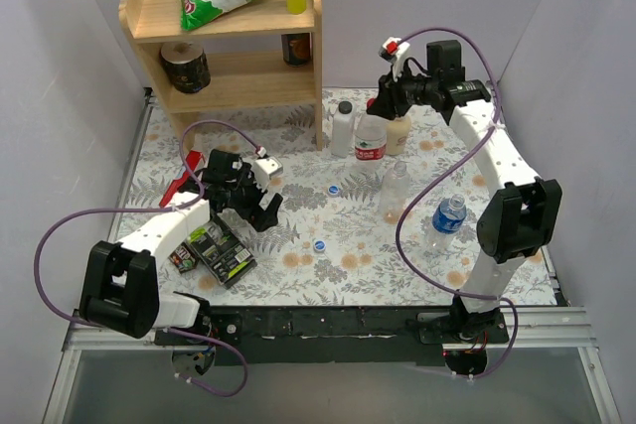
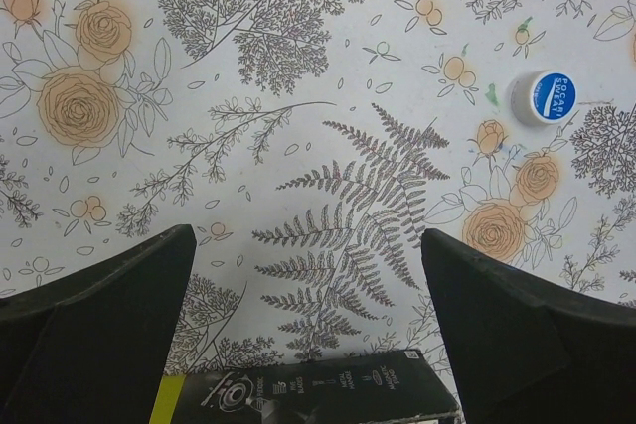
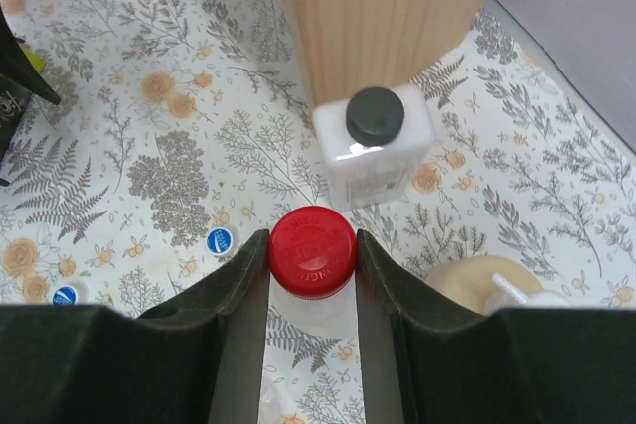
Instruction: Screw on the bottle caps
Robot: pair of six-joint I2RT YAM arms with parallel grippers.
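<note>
red cap (image 3: 312, 251): on bottle (image 1: 370, 146) | near blue cap (image 1: 320, 244), far blue cap (image 1: 335, 189): lying loose

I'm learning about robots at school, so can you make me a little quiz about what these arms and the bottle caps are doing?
1. True or false: the right gripper is closed on the red cap sitting on top of a bottle.
2. Pick one: how many blue caps lie loose on the table? A) one B) two C) three
3. Fill the gap: the left gripper is ____ and holds nothing.

Key: 1 true; 2 B; 3 open.
</note>
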